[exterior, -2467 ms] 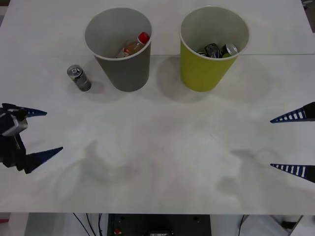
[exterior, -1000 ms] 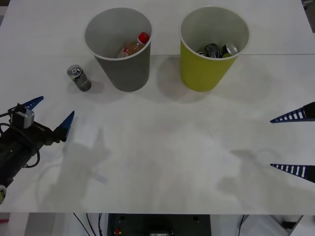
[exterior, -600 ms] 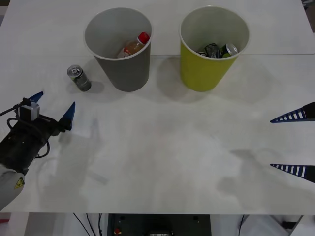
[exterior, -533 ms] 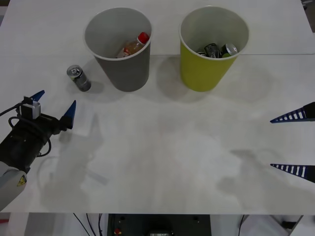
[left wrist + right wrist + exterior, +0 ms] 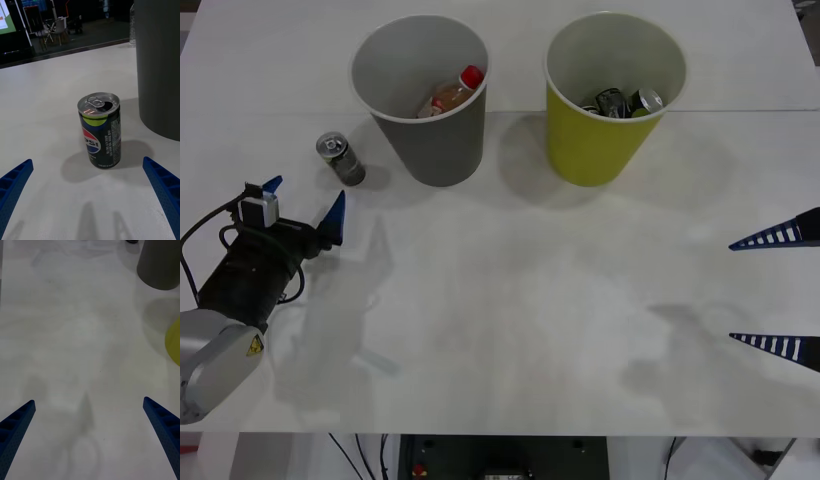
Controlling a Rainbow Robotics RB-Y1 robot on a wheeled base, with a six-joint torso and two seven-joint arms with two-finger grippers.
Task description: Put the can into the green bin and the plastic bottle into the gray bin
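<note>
I am lining up the left gripper [image 5: 302, 200], jaws spread wide, on the can [image 5: 340, 158], which is standing upright at about one o'clock from it, just beside the gray bin [image 5: 442, 150]. The plastic bottle [image 5: 450, 94] is lying inside that bin. I should be keeping the can centred between the fingers and clear of the bin wall before closing. The right gripper [image 5: 780, 290] is waiting open at three o'clock.

Blue ribbed fingers [image 5: 15, 183], black wrist
</note>
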